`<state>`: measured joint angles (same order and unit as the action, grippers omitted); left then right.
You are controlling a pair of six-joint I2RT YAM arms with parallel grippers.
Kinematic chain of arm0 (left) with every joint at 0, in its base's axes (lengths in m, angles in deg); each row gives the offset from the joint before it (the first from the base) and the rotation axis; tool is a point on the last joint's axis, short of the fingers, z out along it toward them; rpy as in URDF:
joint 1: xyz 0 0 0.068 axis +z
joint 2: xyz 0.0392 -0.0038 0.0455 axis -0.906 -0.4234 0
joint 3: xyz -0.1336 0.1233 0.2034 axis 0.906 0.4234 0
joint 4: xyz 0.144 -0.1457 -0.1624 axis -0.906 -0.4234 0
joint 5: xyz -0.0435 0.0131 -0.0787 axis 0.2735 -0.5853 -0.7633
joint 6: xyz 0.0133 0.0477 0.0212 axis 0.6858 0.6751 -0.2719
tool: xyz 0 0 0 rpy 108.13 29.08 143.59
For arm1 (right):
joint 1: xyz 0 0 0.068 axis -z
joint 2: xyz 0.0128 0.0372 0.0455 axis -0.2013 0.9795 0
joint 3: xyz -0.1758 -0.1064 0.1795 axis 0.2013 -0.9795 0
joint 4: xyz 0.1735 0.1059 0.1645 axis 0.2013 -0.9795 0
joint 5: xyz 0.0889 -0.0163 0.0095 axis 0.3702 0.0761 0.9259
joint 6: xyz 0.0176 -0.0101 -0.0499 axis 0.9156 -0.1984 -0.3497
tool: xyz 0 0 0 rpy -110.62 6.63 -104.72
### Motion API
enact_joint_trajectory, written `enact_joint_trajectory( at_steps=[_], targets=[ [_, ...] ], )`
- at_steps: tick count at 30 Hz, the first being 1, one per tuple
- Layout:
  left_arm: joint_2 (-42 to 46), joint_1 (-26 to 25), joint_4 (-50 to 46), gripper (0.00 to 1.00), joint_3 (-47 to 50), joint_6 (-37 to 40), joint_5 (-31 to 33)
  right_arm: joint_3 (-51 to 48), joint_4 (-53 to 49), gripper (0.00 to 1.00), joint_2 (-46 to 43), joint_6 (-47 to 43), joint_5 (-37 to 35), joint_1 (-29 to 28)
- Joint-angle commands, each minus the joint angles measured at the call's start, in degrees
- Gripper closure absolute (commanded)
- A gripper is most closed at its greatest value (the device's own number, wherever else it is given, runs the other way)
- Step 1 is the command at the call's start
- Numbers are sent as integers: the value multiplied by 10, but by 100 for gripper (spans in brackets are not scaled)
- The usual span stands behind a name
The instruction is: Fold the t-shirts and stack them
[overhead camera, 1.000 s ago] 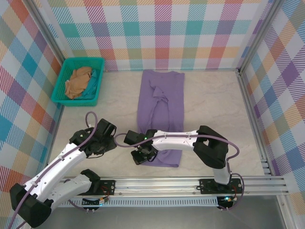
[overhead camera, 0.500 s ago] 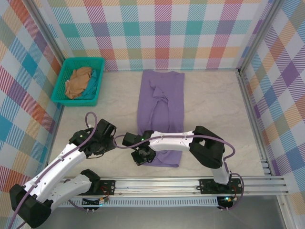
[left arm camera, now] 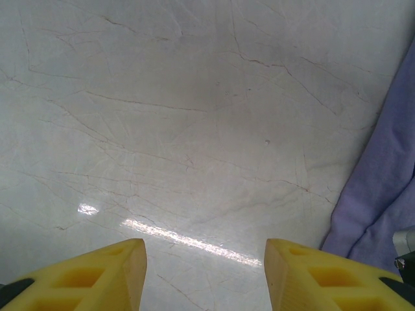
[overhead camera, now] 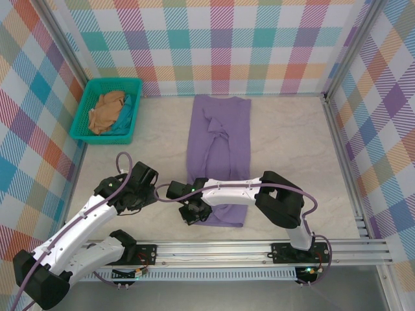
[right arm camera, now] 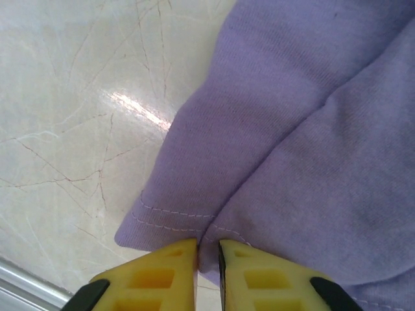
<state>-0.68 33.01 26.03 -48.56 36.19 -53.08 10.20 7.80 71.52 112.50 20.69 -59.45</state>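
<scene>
The lavender t-shirt (overhead camera: 219, 152) lies as a long folded strip down the middle of the table. My right gripper (overhead camera: 193, 214) sits at its near left corner, closing on the stitched hem (right arm camera: 207, 249), which lies between the yellow fingers (right arm camera: 165, 269). The lavender t-shirt (right arm camera: 305, 129) spreads away from the jaws in two overlapping layers. My left gripper (overhead camera: 144, 186) hovers open over bare marble to the left of the shirt, nothing between its yellow fingers (left arm camera: 97, 272); the shirt's edge (left arm camera: 379, 188) shows at the right. A tan t-shirt (overhead camera: 107, 110) lies crumpled in the basket.
The teal plastic basket (overhead camera: 131, 87) stands at the back left against the checked wall. Checked walls close in three sides. A metal rail (overhead camera: 259, 249) runs along the near edge. Bare marble (overhead camera: 292, 149) lies right of the shirt.
The right arm's elbow has crept slightly left while its gripper stays at the shirt's near left corner. The left arm has not moved.
</scene>
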Motion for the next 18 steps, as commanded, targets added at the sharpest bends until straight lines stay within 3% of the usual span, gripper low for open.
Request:
enact_joint_trajectory(
  at_steps=[1, 7, 18],
  targets=[
    [7, 7, -9, 49, 11, 10, -4, 6, -9, 86, 0, 7, -7, -5],
    [9, 7, -9, 49, 11, 10, -6, 2, -6, 100, -5, 11, -8, -5],
    [9, 7, -7, 48, 13, 13, -10, -53, 26, 100, -112, 42, -53, -5]
  ],
)
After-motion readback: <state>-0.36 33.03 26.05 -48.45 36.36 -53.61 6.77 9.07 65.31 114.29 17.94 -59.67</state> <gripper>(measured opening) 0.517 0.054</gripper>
